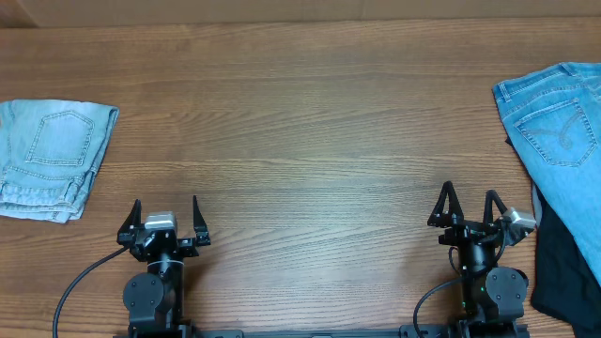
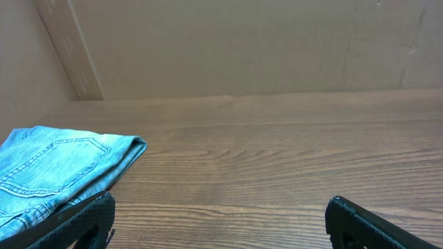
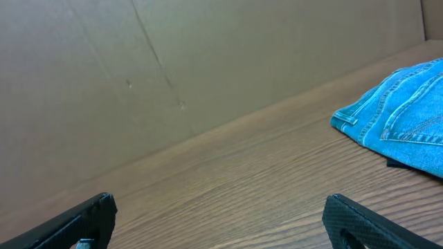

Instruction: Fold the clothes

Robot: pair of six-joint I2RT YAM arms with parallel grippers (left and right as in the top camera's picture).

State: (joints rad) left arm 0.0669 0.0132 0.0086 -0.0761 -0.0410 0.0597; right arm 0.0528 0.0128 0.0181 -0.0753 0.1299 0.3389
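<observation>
Medium-blue jeans [image 3: 405, 114] beyond wide-apart jaws, far right.

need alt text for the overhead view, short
Folded pale denim shorts lie at the left edge of a wooden table, with medium-blue jeans over a dark garment at the right edge. The left gripper and right gripper sit open and empty along the near edge, apart from all clothing.
</observation>
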